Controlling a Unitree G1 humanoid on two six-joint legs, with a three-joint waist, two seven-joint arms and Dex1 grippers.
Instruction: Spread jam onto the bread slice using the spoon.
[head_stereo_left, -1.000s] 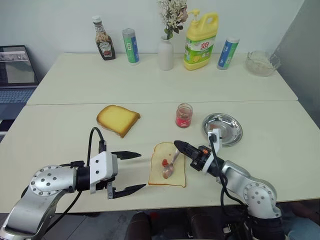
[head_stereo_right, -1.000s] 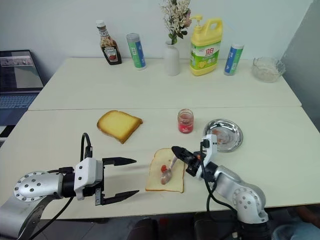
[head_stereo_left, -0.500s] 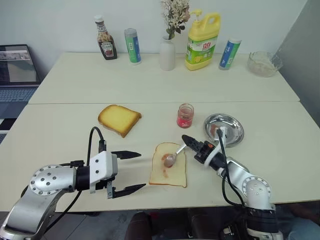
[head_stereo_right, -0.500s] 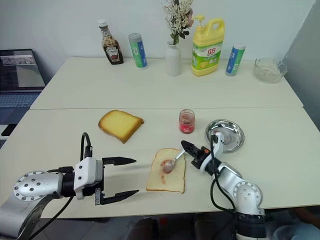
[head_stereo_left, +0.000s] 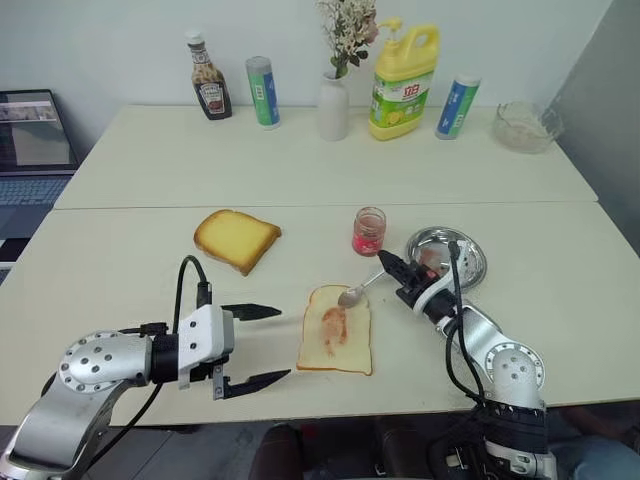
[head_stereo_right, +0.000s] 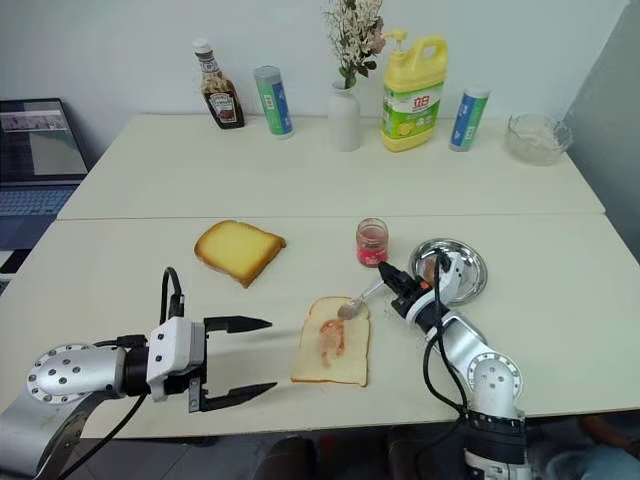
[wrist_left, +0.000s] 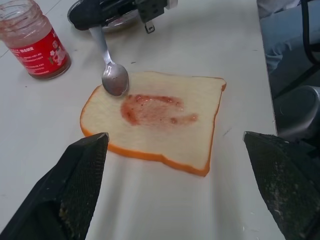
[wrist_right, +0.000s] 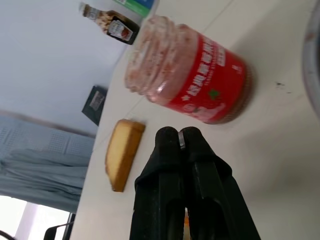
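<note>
Nearest, the left hand (head_stereo_left: 250, 345) hangs low over the pale cream bench (head_stereo_left: 120, 250), its two black fingers spread wide with nothing between them; it plays no part in the spreading at present and sits to the left of the bread, apart from it.

Just beyond lies the pale, whitish-cream square bread slice with a thin tan crust (head_stereo_left: 335, 342), flat on the bench. A reddish smear of jam (head_stereo_left: 333, 325) runs down its middle, a streak rather than a coat: the left wrist view shows wide bare margins on every side. So, by my reading, the spreading is begun but far from finished; most of the surface is uncovered.

At the slice's far edge is the bowl of the small shiny silver metal spoon (head_stereo_left: 352, 295), its slim handle clamped in the right hand (head_stereo_left: 392, 268), whose fingers are pressed tight together on it. Whether the bowl touches the crust or sits just above it I cannot tell. It carries little visible jam, only a faint film.

Farther back, close behind the right hand, stands the small clear glass jar with a red label (head_stereo_left: 368, 231), open and holding red-pink jam. What remains, as I judge it, is more jam from the jar and broader strokes out toward the corners.
</note>
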